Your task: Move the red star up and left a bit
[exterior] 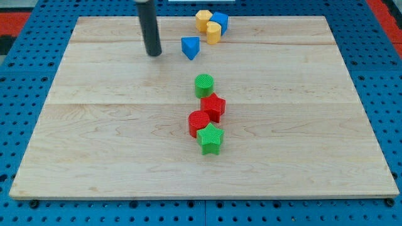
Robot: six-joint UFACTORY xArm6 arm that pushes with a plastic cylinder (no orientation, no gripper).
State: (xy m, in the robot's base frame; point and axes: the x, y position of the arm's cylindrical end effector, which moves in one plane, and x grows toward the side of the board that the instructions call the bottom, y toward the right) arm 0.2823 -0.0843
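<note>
The red star sits near the middle of the wooden board, touching a green cylinder above it and a red cylinder below and left of it. A green star touches the red cylinder from below. My tip is at the view's top, well up and left of the red star, with a blue triangular block just to its right.
A cluster at the view's top holds a yellow hexagonal block, a yellow heart and a blue cube. Blue pegboard surrounds the board.
</note>
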